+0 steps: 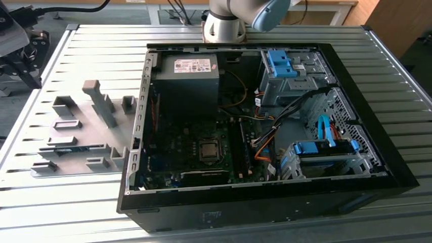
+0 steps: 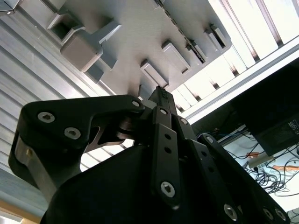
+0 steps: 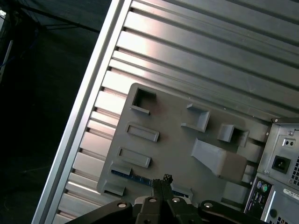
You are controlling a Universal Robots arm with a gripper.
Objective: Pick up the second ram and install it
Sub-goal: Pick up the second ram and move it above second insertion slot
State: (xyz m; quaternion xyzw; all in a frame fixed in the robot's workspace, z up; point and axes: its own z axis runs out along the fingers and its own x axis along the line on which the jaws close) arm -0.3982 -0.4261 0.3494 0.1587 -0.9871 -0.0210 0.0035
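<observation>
- Table [image 1: 40,202]: ribbed metal slats, carries everything below.
- Plate [image 1: 88,129]: grey, with raised holders, at the exterior view's left, just beside the case.
- Ram [image 1: 73,149]: thin blue stick, sits in a slot near the plate's front edge, outside the case.
- Gripper [image 3: 165,179]: above the plate in both wrist views, fingers closed together with nothing between them. In the first wrist view its tip crosses the ram's middle; but it is well above the ram, not touching it.
- Case [image 1: 270,215]: black, on its side, open side up, centre.
- Power supply [image 1: 185,86]: far corner inside the case.
- Board [image 1: 175,157]: green, on the case floor.
- Brackets [image 1: 280,63]: blue, at the case's right.
- Arm [image 1: 226,23]: base behind the case.
</observation>
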